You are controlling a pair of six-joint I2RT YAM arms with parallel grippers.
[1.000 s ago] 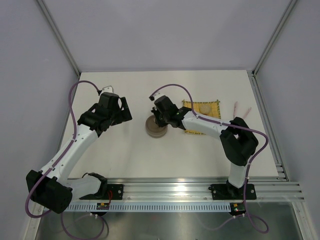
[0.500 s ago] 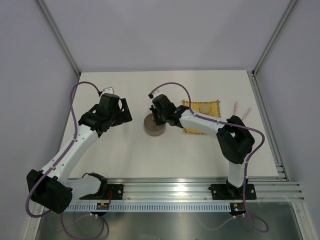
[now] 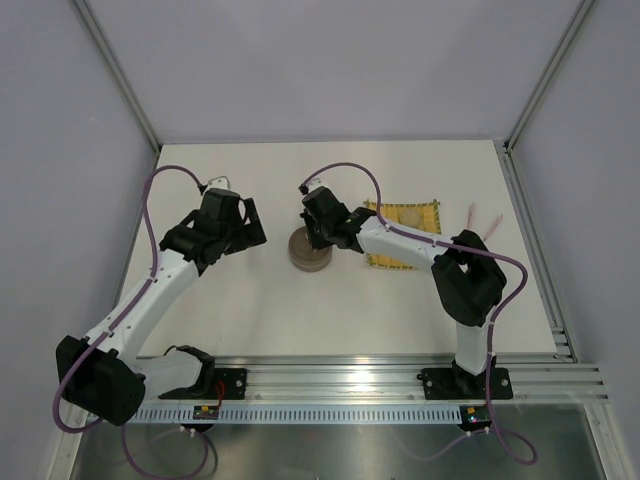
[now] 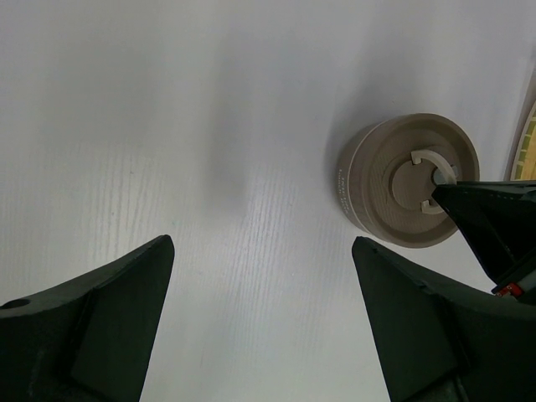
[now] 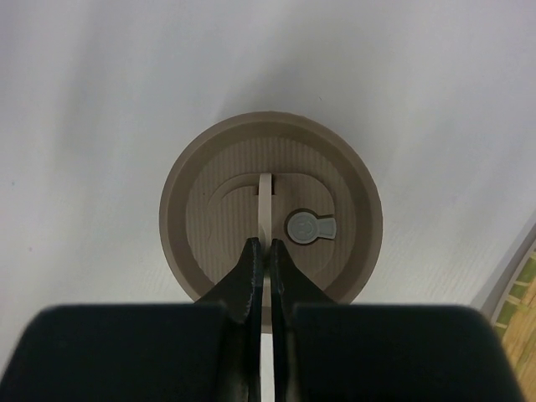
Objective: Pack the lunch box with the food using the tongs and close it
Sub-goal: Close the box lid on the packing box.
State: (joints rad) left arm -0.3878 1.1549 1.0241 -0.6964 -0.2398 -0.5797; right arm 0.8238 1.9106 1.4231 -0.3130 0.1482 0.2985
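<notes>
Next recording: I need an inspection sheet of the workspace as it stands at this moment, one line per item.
Surface: white table, no spills seen.
Job's things: round tan lunch box mid-table with its lid on; tongs lying near the right edge, unheld; one pale round food piece on the yellow woven mat.
Clutter: nothing seen.
Pincers: left pincer open, over bare table left of the box; right pincer shut on the thin upright lid tab.
Cables: purple cables loop off both arms, away from the box.
Surroundings: plain grey walls; aluminium rail at the near edge.
</notes>
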